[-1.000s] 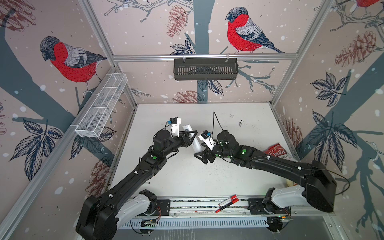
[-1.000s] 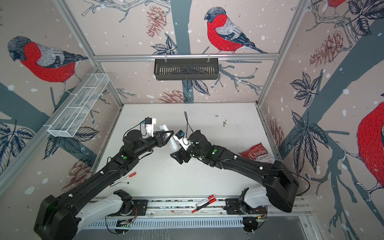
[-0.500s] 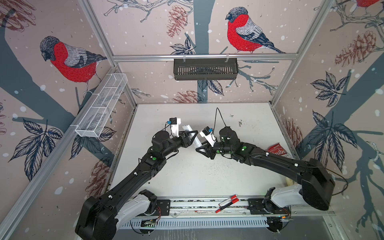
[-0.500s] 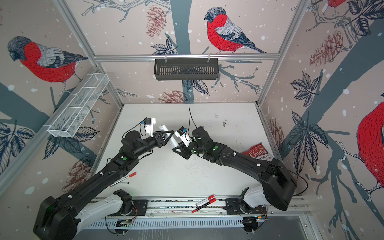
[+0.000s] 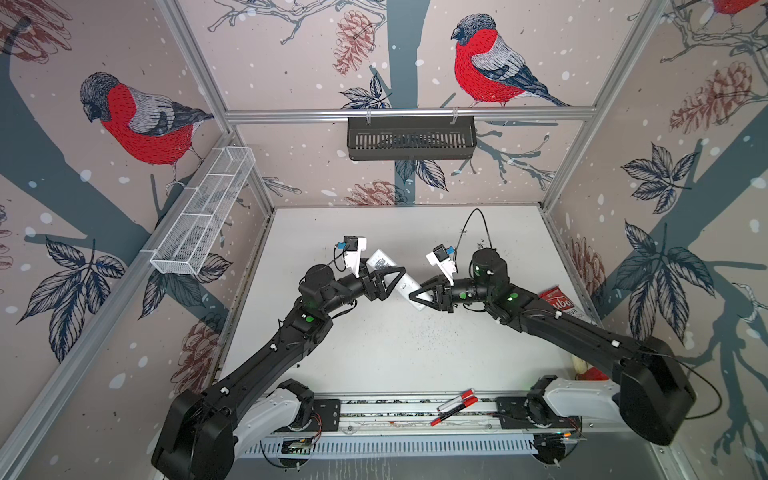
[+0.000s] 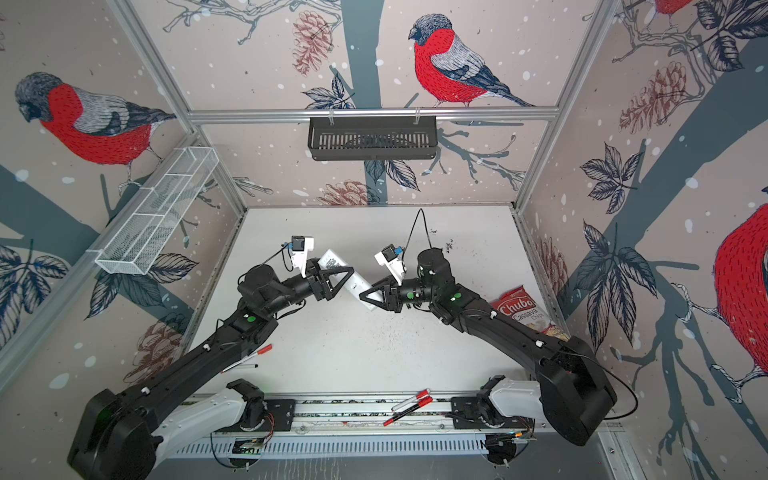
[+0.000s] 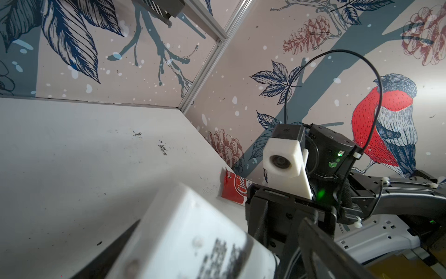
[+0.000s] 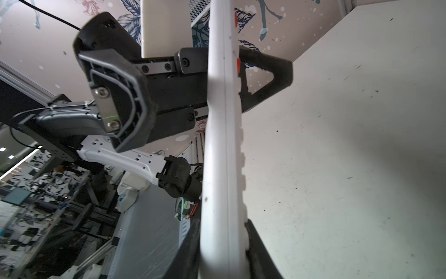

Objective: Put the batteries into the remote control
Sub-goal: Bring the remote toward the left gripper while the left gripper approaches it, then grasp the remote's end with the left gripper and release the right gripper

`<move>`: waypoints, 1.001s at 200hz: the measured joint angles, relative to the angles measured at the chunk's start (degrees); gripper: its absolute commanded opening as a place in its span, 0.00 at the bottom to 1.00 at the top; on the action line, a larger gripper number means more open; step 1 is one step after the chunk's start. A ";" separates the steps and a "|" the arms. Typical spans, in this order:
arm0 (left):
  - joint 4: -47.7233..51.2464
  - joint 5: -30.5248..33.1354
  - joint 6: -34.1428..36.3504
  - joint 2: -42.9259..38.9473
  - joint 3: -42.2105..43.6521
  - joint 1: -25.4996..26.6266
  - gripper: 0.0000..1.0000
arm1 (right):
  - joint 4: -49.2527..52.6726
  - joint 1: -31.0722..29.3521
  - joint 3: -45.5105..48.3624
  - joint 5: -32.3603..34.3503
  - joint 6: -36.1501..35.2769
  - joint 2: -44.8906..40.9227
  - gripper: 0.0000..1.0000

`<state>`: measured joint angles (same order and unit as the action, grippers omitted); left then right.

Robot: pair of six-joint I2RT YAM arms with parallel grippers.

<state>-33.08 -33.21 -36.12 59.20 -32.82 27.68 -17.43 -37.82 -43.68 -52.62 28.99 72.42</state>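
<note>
Remote control (image 5: 406, 286) is hanging above the counter (image 5: 415, 353) middle, long axis slanting far-left to near-right. Right gripper (image 5: 419, 297) is clamping its near end. Left gripper (image 5: 388, 282) is straddling the far end, jaws spread wide, not gripping. Batteries aren't showing anywhere. Chips bag (image 5: 561, 305) is lying by the right edge and marker pens (image 5: 455, 405) at the front edge, both well apart from the remote.

White remote control (image 8: 222, 145): smooth plastic, slight sheen, moulded seam down its edge. Gripping it, right gripper (image 8: 222, 221): fingers (image 8: 258, 253) matt black plastic. Below the gripper, table (image 8: 337, 169): matt white, scuffed, dark-specked. Beyond its wrist, chip bag (image 6: 519, 309): glossy red film, crinkled.
</note>
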 measured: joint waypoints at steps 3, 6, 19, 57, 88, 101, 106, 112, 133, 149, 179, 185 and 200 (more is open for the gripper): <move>-0.66 -0.13 -0.15 0.15 0.26 0.00 0.96 | -0.42 0.09 0.15 -0.37 0.39 -0.02 0.29; -1.46 -0.31 -0.17 0.28 0.55 -0.04 0.96 | -1.11 0.13 0.37 -0.90 1.29 -0.02 0.29; -5.14 -1.27 -1.81 0.79 1.92 -0.09 0.93 | -3.52 0.39 1.11 -2.62 4.13 -0.02 0.28; -17.68 -4.20 -6.56 2.01 4.55 -0.50 0.81 | -10.93 1.20 3.37 -4.85 11.80 -0.04 0.28; -22.27 -4.24 -8.61 2.38 4.79 -0.72 0.71 | -15.34 1.62 4.66 -5.60 15.58 0.04 0.28; -22.34 -4.22 -8.63 2.36 4.83 -0.79 0.67 | -16.09 1.62 4.74 -5.62 16.11 0.09 0.28; -22.25 -4.17 -8.61 2.34 4.83 -0.79 0.65 | -16.33 1.62 4.76 -5.62 16.26 0.09 0.28; -22.08 -4.17 -8.59 2.27 4.83 -0.83 0.62 | -16.59 1.60 4.81 -5.66 16.35 0.09 0.28; -21.40 -3.78 -8.35 2.05 4.83 -0.90 0.45 | -17.73 1.22 5.07 -5.81 17.29 0.09 0.29; -20.61 -2.73 -8.15 1.92 4.81 -1.05 0.42 | -18.05 0.92 5.25 -5.77 17.29 0.09 0.30; -20.20 -3.04 -8.02 1.77 4.61 -1.16 0.29 | -18.16 0.39 6.01 -5.51 17.09 0.17 0.31; -20.22 -3.56 -8.37 1.75 4.48 -1.16 0.26 | -18.16 0.37 6.21 -5.53 16.70 0.20 0.32; -20.37 -4.96 -10.03 1.55 4.07 -1.09 0.18 | -18.18 0.39 6.43 -5.14 15.47 0.26 0.37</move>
<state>-53.45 -38.17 -46.15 60.75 -28.75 26.59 -35.62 -37.43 -37.26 -57.76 44.47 72.69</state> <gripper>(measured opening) 0.243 0.340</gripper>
